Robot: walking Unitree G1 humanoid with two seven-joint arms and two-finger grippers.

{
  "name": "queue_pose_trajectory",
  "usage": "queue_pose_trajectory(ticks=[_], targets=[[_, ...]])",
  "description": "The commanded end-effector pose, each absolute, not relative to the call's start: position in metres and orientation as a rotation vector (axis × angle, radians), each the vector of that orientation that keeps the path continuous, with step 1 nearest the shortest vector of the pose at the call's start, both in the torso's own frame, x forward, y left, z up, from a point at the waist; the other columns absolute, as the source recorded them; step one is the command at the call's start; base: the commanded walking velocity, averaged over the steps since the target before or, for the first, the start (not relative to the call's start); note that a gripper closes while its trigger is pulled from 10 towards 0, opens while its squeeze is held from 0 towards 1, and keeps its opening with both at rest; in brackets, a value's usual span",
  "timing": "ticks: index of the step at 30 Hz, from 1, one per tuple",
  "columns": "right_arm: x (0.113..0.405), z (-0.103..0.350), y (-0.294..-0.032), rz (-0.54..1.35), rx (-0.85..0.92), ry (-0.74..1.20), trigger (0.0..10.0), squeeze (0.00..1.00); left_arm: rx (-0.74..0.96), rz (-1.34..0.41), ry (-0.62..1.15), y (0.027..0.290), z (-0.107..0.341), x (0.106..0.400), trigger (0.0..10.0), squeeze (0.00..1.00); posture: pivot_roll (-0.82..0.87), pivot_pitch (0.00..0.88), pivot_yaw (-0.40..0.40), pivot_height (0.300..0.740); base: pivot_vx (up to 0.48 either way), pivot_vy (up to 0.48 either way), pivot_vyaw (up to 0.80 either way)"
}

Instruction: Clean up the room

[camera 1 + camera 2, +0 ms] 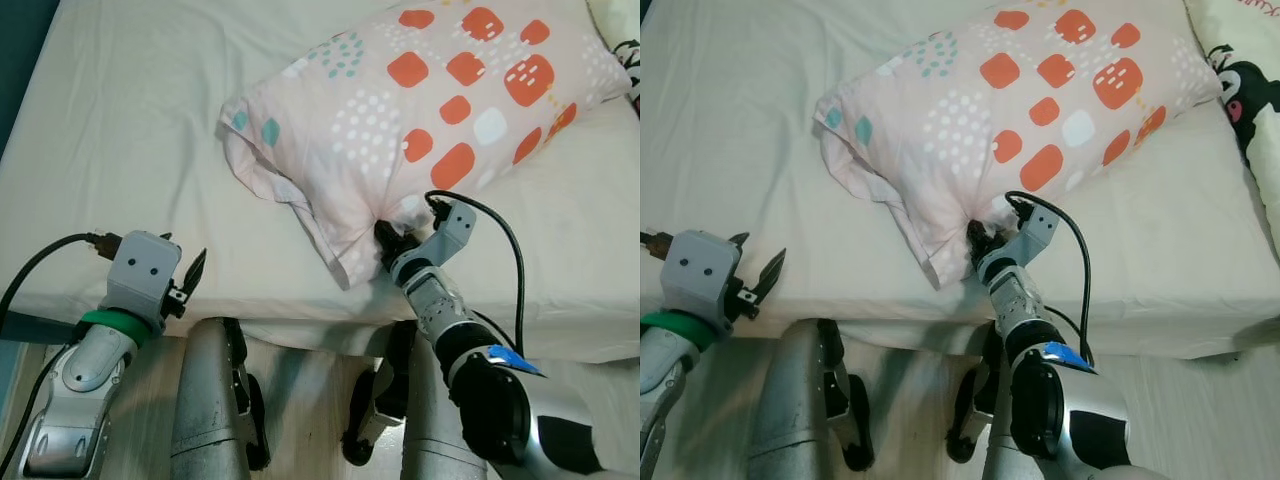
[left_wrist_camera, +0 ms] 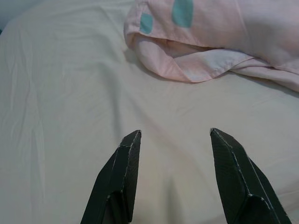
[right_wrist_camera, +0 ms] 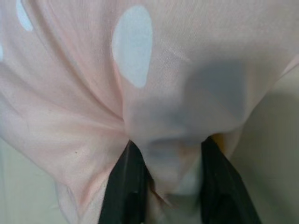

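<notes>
A pink pillow (image 1: 420, 120) patterned with orange, white and teal patches lies aslant on the bed (image 1: 130, 150), running from about nine o'clock in the head views up toward two o'clock, its loose open end of the case drooping toward the near edge of the mattress. The right gripper (image 1: 388, 243) is pushed into the pillow's lower edge, roughly at the six o'clock point of the pillow, and its two black fingers (image 3: 126, 182) are pinching a fold of the pink fabric between them (the wrist camera shows cloth bunched and bulging in the gap, with a pale blue oval just above it). How much of the stuffing is caught along with the cover is hard to judge, since the cloth hides the fingertips. The right arm, with a black cable looping over its wrist, reaches up from five o'clock. The left gripper (image 1: 193, 274) hovers at about eight o'clock in the head views, over the near edge of the pale sheet and well apart from the pillow; its fingers (image 2: 122, 177) are spread wide with nothing between them, pointing across bare sheet toward the pillow's frilled corner (image 2: 187, 56). At the far right edge of the right eye view, around two o'clock, a cartoon-print cloth (image 1: 1250, 90) with a black-and-white figure lies beside the pillow's upper end. Below the mattress edge the robot's silver legs (image 1: 210, 400) stand on a pale wooden floor (image 1: 300, 390).
</notes>
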State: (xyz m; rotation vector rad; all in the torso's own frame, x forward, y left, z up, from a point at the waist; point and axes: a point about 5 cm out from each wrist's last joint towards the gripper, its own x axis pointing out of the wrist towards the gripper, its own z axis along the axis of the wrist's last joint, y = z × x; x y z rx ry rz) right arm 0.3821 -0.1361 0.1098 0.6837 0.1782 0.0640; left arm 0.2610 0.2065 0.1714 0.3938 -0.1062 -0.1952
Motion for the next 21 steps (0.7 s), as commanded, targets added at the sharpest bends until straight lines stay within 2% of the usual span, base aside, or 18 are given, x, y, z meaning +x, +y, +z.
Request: queue_pose_trajectory(ticks=[1,15,21], targets=[[0.373,0.09,-0.14,0.02,0.692,0.254,0.0,0.0,0.405,-0.189,-0.066,0.211,0.165,0.258,10.0,0.0,0.37,0.445,0.033,0.552,0.0,0.0,0.0],[0.374,0.093,-0.151,0.009,0.675,0.24,0.0,0.0,0.41,-0.185,-0.062,0.211,0.165,0.261,10.0,0.0,0.36,0.433,0.032,0.552,0.0,0.0,0.0],[0.375,0.095,-0.15,0.089,0.564,0.258,0.0,0.0,0.396,-0.176,-0.068,0.209,0.159,0.271,10.0,0.0,0.27,0.385,0.012,0.552,0.0,0.0,0.0]])
